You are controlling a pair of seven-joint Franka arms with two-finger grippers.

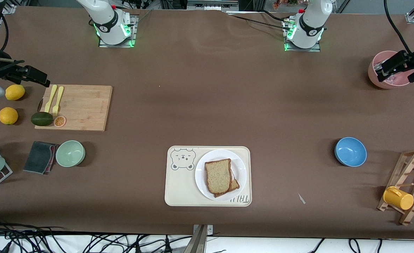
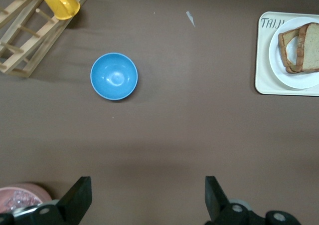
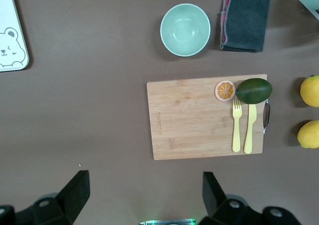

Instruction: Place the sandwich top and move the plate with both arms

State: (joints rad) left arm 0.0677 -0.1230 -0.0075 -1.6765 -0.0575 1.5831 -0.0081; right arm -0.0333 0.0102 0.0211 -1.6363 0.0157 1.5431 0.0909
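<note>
Both claws hang wide and empty at the worktop's two ends, with the bread already stacked on the plate.

Left claw (image 1: 396, 68) (image 1: 386, 70) is over the pink bowl near the corner by the left arm's base; right claw (image 1: 20, 75) is over the end edge near the lemons (image 1: 15, 92). That leaves the middle open, probably so each arm can come in from its own side. The bread slice (image 1: 218, 175) lies on a second slice on the white plate (image 1: 240, 168), which sits on the bear-print tray (image 1: 178, 186) close to the worktop's camera-side edge. Brown worktop (image 1: 207, 98) also carries a cutting board (image 1: 83, 107), green bowl (image 1: 70, 153), blue bowl (image 1: 350, 151) and wooden rack (image 1: 409, 184).
</note>
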